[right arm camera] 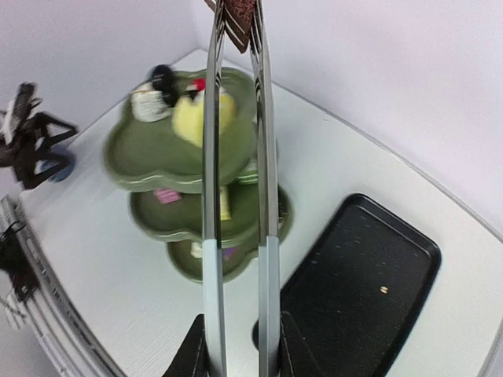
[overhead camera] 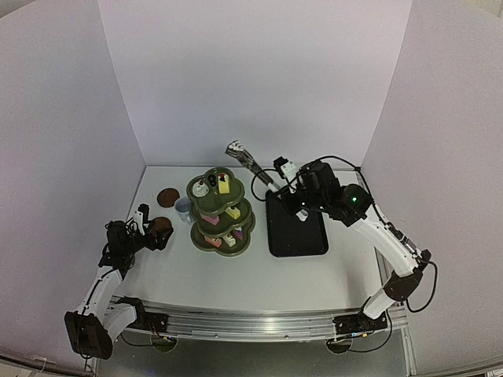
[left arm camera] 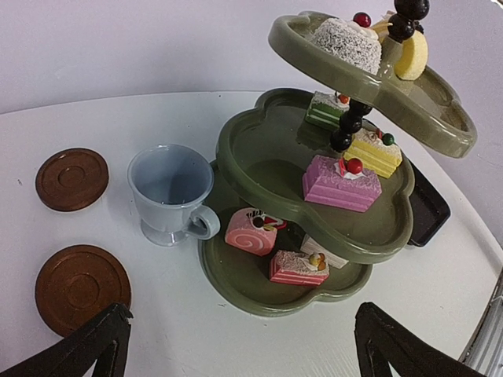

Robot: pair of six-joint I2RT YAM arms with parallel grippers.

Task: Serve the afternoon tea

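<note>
Gripping the metal tongs (right arm camera: pixel 236 236) by their pale handles, my right gripper (right arm camera: pixel 241 347) has its jaws clamped on them from both sides. The tong arms are squeezed close, and at their tips they pinch a chocolate cake (right arm camera: pixel 238 20). In the top view that cake sits just beyond the far edge of the stand's top tier, touching nothing but the tongs.

My left gripper (left arm camera: pixel 244 345) rests low at the left of the table (overhead camera: pixel 236 275), its jaws wide apart with nothing between them.

The olive-green three-tier stand (left arm camera: pixel 259 157) stands upright mid-table. Its top tier carries a white cake with a red cherry (left arm camera: pixel 346 43) and a yellow cake (left arm camera: pixel 413 55). The middle tier holds a green cake (left arm camera: pixel 324 110), a yellow slice (left arm camera: pixel 373 151) and a pink cake (left arm camera: pixel 342 182). On the bottom tier lie a pink roll (left arm camera: pixel 251 232) and a pink slice (left arm camera: pixel 299 269).

A pale blue cup (left arm camera: pixel 169 192) stands upright on the table, just beside the bottom tier, its handle towards the stand. Two brown coasters (left arm camera: pixel 71 179) lie bare to its left, apart from each other, one nearer my left jaws.

The black tray (overhead camera: pixel 295 236) lies flat just right of the stand, below my right arm.
</note>
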